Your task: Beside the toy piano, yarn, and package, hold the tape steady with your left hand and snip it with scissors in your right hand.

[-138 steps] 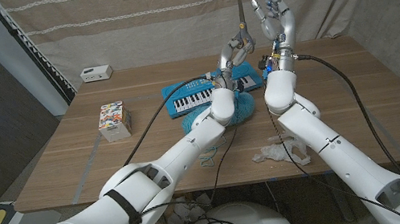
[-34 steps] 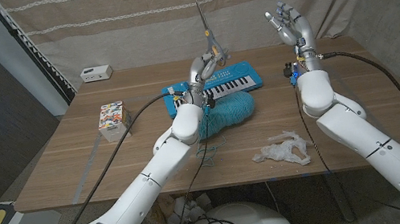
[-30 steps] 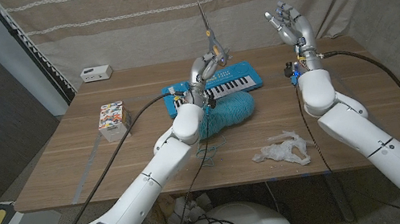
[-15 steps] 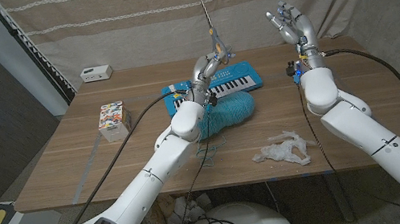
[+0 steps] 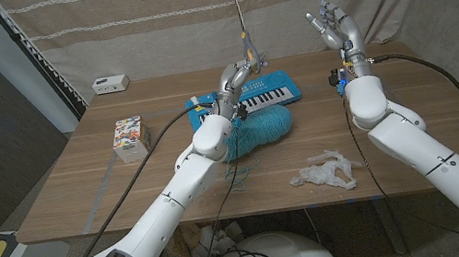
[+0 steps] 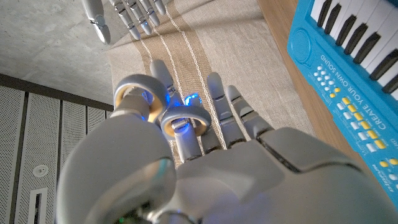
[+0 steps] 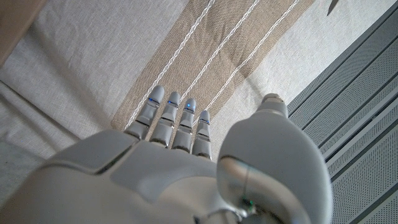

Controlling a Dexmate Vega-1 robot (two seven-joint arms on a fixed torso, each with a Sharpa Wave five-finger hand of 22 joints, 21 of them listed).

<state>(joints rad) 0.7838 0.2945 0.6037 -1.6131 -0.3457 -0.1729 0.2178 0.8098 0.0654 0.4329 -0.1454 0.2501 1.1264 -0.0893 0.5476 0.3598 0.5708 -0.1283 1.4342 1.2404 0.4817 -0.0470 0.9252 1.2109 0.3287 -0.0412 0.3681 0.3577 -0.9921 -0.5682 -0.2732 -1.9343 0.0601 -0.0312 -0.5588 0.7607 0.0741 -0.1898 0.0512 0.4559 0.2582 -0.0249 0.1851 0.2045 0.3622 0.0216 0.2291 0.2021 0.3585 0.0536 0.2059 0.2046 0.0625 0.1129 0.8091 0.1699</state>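
Scissors [image 5: 244,34] shifted slightly right in left hand [image 5: 239,73]; handles visible.

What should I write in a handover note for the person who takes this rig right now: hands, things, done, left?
Left hand: raised over the toy piano, grips the scissors, blades pointing up.
Right hand: raised, fingers apart, empty.
Things: yarn in front of the piano; package further left; crumpled clear material near the front edge, possibly the tape, cannot tell.
Done: scissors are picked up, but in the left hand.
Left: get scissors into the right hand, hold tape with the left, snip.
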